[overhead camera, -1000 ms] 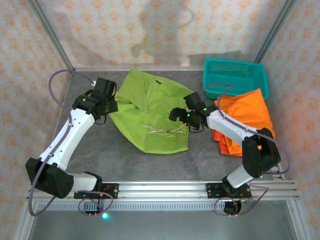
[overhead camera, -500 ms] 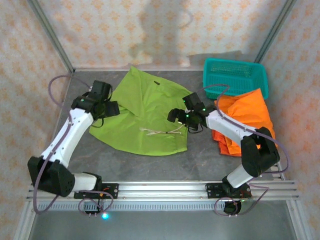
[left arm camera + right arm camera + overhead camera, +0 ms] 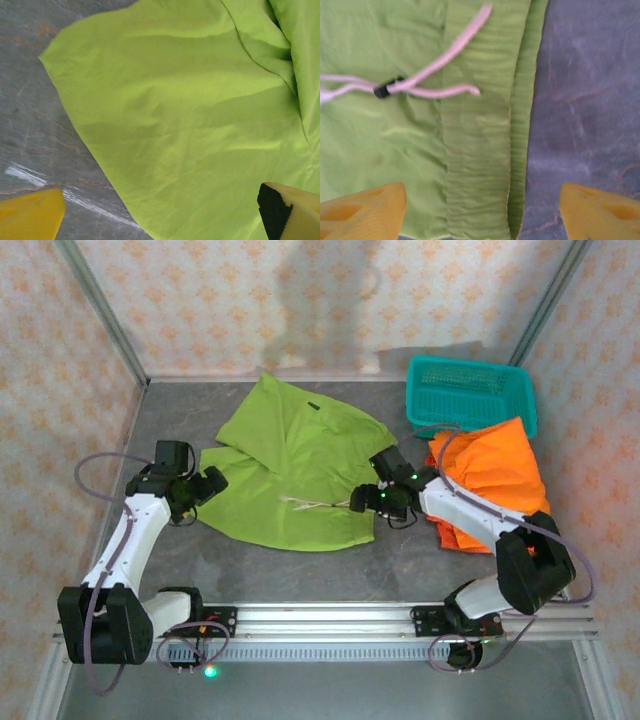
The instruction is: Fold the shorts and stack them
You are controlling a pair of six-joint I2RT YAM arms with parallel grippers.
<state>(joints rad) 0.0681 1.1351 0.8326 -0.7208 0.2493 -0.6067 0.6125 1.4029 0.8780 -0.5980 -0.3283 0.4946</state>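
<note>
Two released: left gripper (image 3: 208,483) and right gripper (image 3: 364,502) over green shorts (image 3: 290,455).
Soft, light, likely slippery: pinch the gathered waistband (image 3: 475,150).

text: none readable | labels, brands: none | numbers, signs: none — checked in all 3 views

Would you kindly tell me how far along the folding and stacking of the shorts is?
Done: the orange shorts are folded by the basket; the green shorts lie spread on the table. In hand: the left hand sits open at one corner, the right hand open over the waistband. Left: folding them, then stacking them on the orange shorts.
</note>
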